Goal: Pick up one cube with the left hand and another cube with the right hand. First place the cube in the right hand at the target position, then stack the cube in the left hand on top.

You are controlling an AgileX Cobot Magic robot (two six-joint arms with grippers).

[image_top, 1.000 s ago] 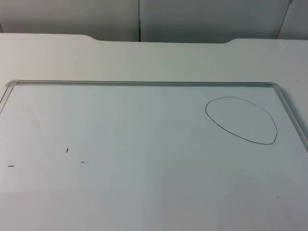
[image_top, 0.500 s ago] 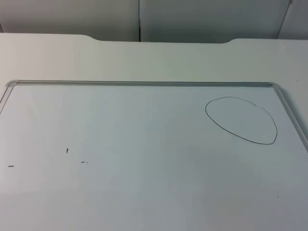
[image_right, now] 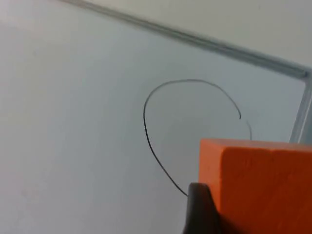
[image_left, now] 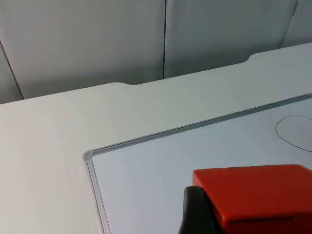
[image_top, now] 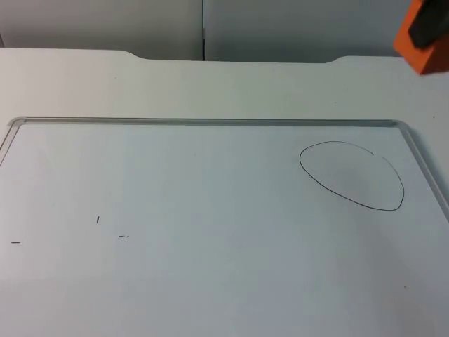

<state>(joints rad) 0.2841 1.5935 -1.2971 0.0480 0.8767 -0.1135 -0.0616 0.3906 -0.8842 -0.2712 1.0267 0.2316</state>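
Right claw (image_top: pixel 429 31) clamped on orange cube (image_top: pixel 419 43) above drawn circle; left claw (image_left: pixel 204 214) clamped on red cube (image_left: pixel 256 195).

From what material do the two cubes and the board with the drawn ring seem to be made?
Orange cube in the right gripper: matte, slightly grainy faces, perhaps foam or painted wood. Red cube in the left gripper: smoother, faint sheen, probably plastic or painted wood. Whiteboard: glossy white surface with a silvery frame, likely metal or plastic; the ring looks like marker ink.

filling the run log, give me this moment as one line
right gripper: holds orange cube above drawn circle | left gripper: holds red cube over whiteboard | nothing placed
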